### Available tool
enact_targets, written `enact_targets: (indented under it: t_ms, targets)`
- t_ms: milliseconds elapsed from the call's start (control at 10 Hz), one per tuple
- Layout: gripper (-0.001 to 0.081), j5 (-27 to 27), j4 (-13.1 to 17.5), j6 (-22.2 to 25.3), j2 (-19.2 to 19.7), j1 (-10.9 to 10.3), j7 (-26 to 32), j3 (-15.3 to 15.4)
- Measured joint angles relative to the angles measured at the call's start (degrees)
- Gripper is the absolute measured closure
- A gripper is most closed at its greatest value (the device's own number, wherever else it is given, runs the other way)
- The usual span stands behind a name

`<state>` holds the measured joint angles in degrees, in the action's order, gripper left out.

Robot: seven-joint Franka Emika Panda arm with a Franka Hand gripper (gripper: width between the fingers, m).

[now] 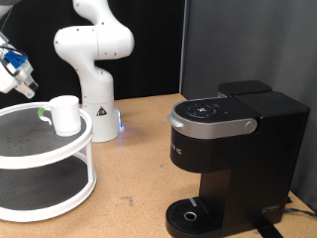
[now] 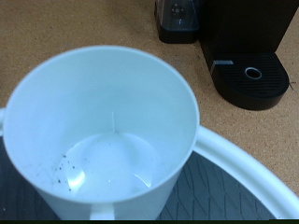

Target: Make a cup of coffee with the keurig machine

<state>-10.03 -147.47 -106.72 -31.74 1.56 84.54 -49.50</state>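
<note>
The pincer (image 1: 22, 87), grip state unclear, hovers just left of the upright small white cylindrical mug (image 1: 64, 115).

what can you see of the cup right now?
The cup is a small plain white cylindrical mug, glossy like ceramic or plastic, with a greenish mark on its side. It stands upright on the top tier of a round white two-tier stand, at the exterior view's left. The wrist view looks into it: no liquid, only dark specks on the bottom. Nothing else touches it.
</note>
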Motion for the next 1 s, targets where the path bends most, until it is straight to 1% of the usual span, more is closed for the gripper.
enact_targets:
  t_ms: [100,200,300,400,500,600,1000]
  targets:
    - [0.0385,0.0,-0.8,-0.9,0.3,0.0,0.6,-0.5]
    - [0.0243,0.0,-1.6,-1.8,0.7,-0.1,1.3,-1.1]
    - [0.0243,0.0,-2.1,-2.3,1.3,-0.2,2.1,-1.6]
    - [0.0071,0.0,-2.4,-2.5,2.0,-0.4,2.7,-1.9]
    - [0.0071,-0.2,-2.7,-2.7,2.6,-0.8,3.4,-2.3]
    - [0.0011,-0.6,-3.1,-3.4,3.1,-1.1,4.3,-2.7]
    - [0.0,-2.3,-4.5,-4.7,3.6,-2.9,5.4,-3.0]
